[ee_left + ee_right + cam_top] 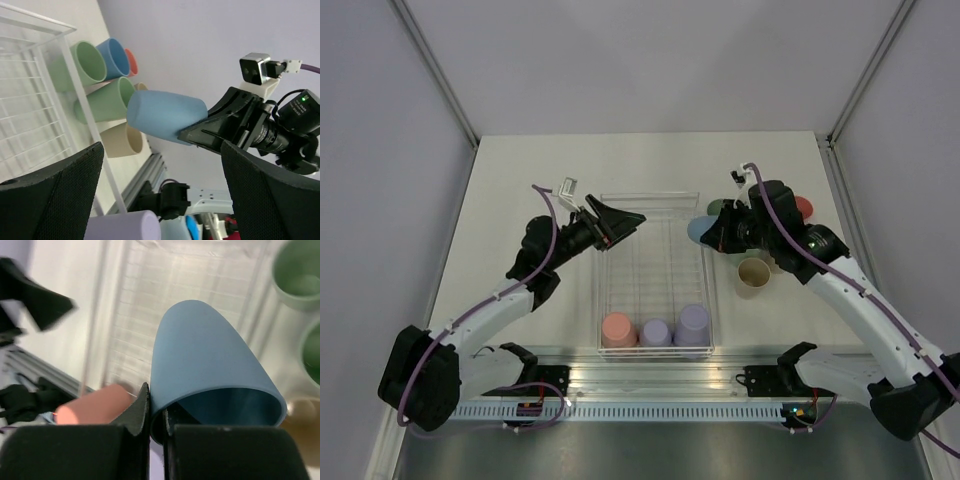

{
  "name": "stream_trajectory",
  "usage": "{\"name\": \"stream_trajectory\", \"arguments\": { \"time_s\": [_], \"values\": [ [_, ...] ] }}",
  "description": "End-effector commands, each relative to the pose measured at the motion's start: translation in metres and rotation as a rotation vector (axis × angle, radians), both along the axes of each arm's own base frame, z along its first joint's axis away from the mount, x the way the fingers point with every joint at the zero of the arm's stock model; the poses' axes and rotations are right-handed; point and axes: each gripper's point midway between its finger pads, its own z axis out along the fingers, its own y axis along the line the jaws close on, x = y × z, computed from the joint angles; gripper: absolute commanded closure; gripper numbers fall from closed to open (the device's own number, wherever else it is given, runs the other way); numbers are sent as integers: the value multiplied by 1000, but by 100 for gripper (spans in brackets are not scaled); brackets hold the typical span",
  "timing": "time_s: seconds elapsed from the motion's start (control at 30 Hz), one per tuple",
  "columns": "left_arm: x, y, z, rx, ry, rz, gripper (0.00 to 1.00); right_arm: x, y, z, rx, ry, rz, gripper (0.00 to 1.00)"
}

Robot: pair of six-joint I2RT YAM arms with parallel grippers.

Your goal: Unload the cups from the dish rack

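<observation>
One blue cup hangs with its rim pinched between right fingers.

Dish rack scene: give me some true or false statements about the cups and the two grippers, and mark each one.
1. Three cups stand in the dish rack. True.
2. The right gripper is clamped on the rim of a blue cup. True.
3. The left gripper is shut on a lavender cup. False: it is open and holds nothing.
4. The cups in the rack are at its far end. False: they line its near edge, by the arm bases.
5. A green cup is inside the rack. False: it is on the table, right of the rack.
</observation>
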Motion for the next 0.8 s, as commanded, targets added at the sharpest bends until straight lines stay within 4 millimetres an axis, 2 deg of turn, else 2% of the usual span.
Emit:
{"name": "stream_trajectory", "arguments": {
  "time_s": [0.0, 0.07, 0.1, 0.17, 0.33, 0.37, 0.5, 0.7, 0.77],
  "values": [
    [4, 11, -14, 193, -18, 49, 0, -18, -45, -56, -296, 166, -59, 99],
    [3, 12, -11, 222, -42, 47, 0, -20, -50, -70, -332, 203, -68, 99],
    [1, 13, -18, 248, -27, 41, 0, -20, -55, -77, -361, 215, -85, 99],
    [1, 14, -18, 276, -30, 35, 0, -21, -61, -88, -404, 245, -97, 99],
    [-4, 18, -29, 394, -44, 2, 0, -16, -76, -101, -498, 262, -142, 99],
    [-3, 17, -24, 404, -64, -8, 0, -14, -75, -105, -509, 270, -137, 99],
    [-15, 8, -31, 530, -114, -131, 0, -10, -69, -124, -536, 312, -102, 99],
    [-38, -11, -54, 767, -142, -276, 1, 7, -61, -146, -579, 341, -82, 99],
    [-42, -15, -56, 812, -153, -297, 2, 13, -60, -152, -603, 358, -79, 99]
  ]
}}
